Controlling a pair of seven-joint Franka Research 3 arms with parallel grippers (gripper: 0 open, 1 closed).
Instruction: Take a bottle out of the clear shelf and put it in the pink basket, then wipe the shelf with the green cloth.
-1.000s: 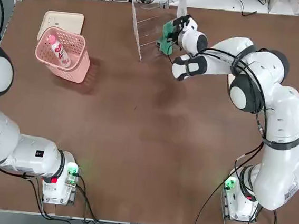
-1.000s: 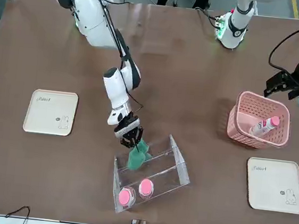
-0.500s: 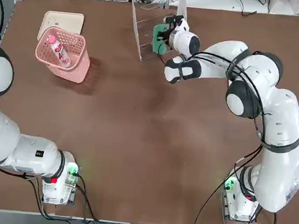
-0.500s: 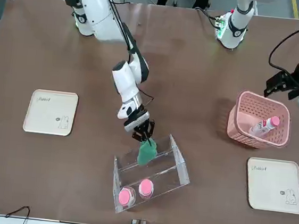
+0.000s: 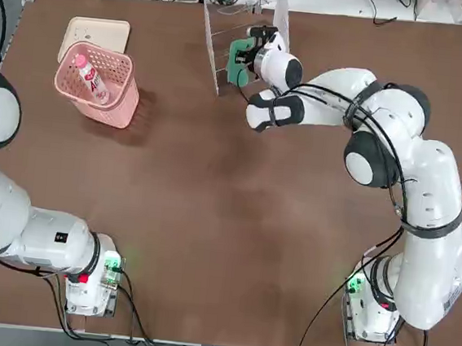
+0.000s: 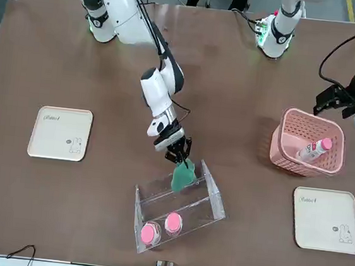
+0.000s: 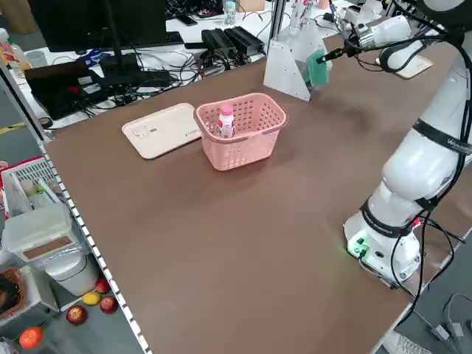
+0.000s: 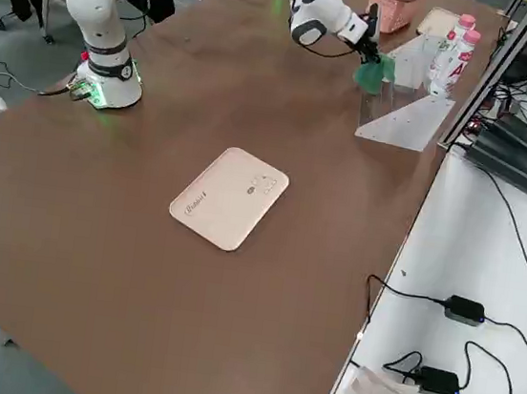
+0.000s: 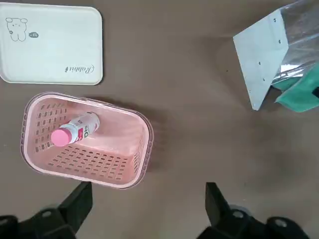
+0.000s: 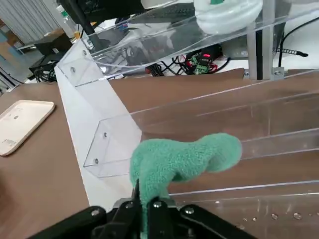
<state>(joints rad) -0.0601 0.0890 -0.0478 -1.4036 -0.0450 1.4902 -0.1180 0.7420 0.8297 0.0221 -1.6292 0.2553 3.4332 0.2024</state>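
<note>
My right gripper [image 6: 179, 156] is shut on the green cloth [image 6: 183, 175], which hangs down against a tier of the clear shelf [image 6: 203, 204] at the table's far edge. In the right wrist view the green cloth [image 10: 177, 160] bunches up from the pinched fingers, right in front of the clear shelf [image 10: 99, 134]. One bottle [image 5: 89, 78] lies tilted inside the pink basket [image 5: 114, 111]. Two more pink-capped bottles [image 6: 161, 228] stand on the shelf's back tier. High above the pink basket [image 9: 142, 149], my left gripper [image 9: 149, 211] is open and holds nothing.
A cream tray [image 5: 97, 29] lies just behind the basket. Another cream tray [image 6: 60, 133] lies on the robot's right half of the table. Cables and power bricks run along the bench beyond the shelf.
My right gripper has carried the green cloth toward the robot's left along the shelf tier. The left arm, the basket and its bottle have stayed still.
</note>
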